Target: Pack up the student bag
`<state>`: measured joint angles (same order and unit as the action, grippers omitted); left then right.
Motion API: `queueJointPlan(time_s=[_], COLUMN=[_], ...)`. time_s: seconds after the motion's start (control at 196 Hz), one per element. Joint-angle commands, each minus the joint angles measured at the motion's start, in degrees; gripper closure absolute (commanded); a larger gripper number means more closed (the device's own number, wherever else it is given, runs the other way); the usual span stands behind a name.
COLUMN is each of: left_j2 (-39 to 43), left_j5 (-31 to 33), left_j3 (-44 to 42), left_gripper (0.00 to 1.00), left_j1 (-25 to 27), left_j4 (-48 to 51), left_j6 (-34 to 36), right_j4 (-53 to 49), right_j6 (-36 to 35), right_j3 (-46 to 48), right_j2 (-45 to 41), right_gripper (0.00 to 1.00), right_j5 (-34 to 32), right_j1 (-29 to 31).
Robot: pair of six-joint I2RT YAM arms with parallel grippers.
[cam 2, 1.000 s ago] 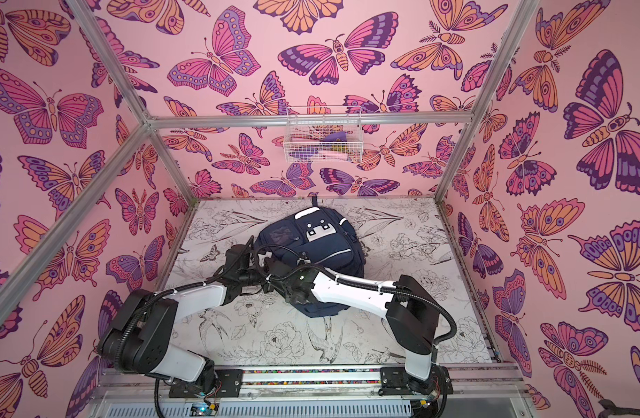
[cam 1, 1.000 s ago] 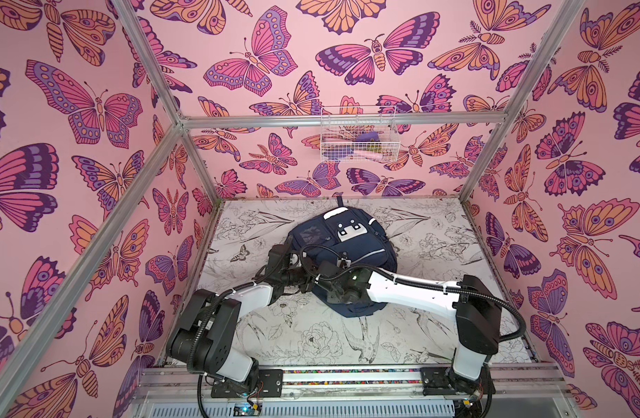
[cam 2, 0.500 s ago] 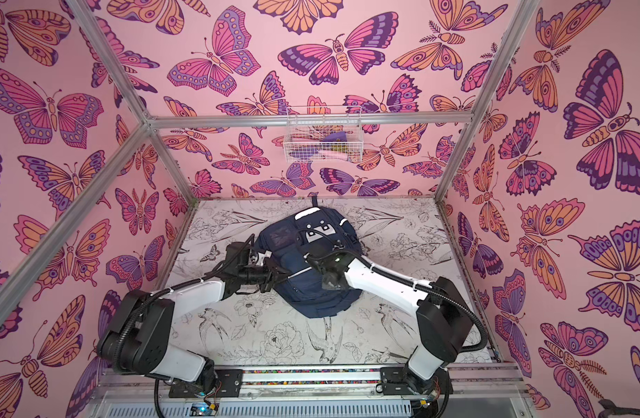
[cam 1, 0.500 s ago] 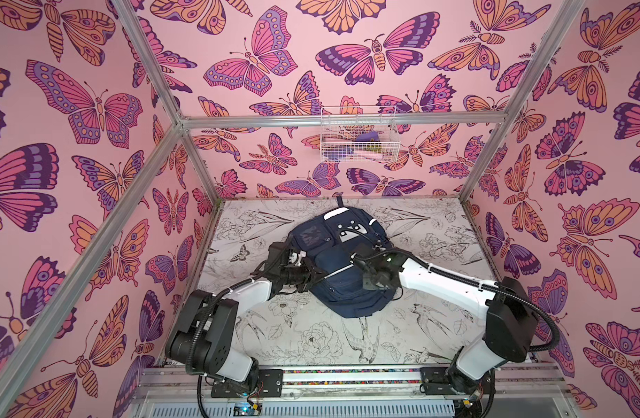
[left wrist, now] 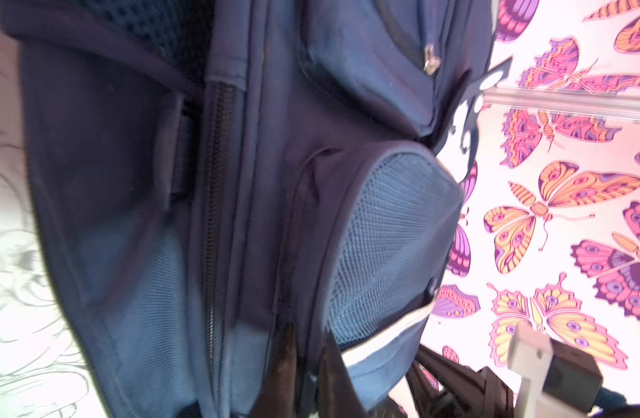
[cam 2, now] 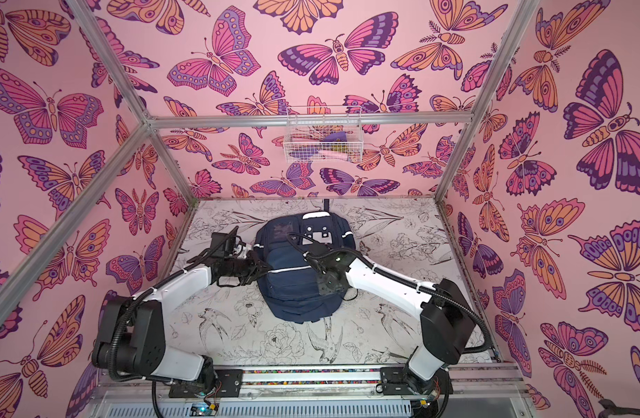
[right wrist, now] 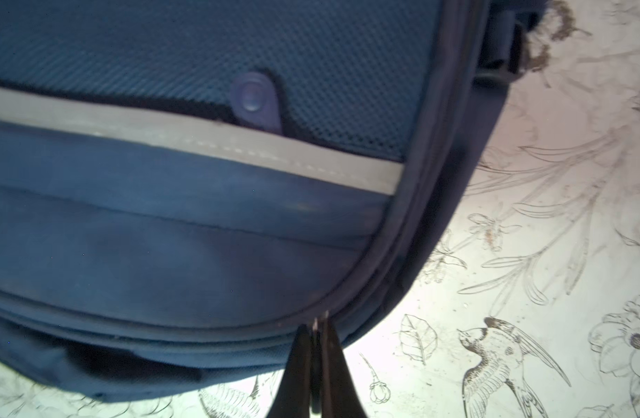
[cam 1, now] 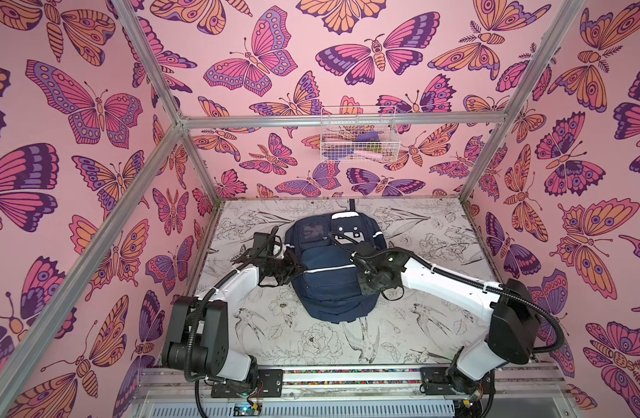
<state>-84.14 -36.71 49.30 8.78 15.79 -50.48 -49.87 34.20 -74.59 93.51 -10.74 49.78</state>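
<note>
Your right jaws are pinched shut at the backpack's zip edge; left jaws narrow around its side seam, grip unclear.

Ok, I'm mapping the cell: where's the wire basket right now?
In both top views the wire basket hangs from the metal rail on the back wall, up behind the student bag.

Bench: flat surface under white covering printed with black line drawings of flowers, leaves and birds. Student bag laid flat directly on covering, front face up, midway between left and right edges, nearer far edge than near edge, top end toward far edge.
</note>
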Motion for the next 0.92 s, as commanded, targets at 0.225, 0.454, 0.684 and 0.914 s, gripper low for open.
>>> queueJointPlan(time_s=[0.225,0.454,0.684,0.914], left_j2=[16.7,13.1,14.2,9.4], left_j5=[6.5,18.4,26.9,31.7], left_j3=[-3.3,7.1,5.0,5.1], left_gripper=[0.52,0.57,0.40,0.38], left_j1=[6.2,21.0,28.3,31.9], left_j4=[6.7,11.8,10.0,5.8], left_j6=[-13.4,9.9,32.4,40.4], right_j4=[1.5,3.3,9.6,11.3], right_j6=[-2.9,-3.0,-0.2,1.5], right_j3=[-2.2,-0.7,4.4,6.0], right_j2=[-1.6,-3.0,-6.8,-8.5], right_gripper=[1.00,1.00,1.00,1.00], right_j5=[11.2,15.0,24.4,25.7], right_j1=[0.7,-0.8,-3.9,-4.1])
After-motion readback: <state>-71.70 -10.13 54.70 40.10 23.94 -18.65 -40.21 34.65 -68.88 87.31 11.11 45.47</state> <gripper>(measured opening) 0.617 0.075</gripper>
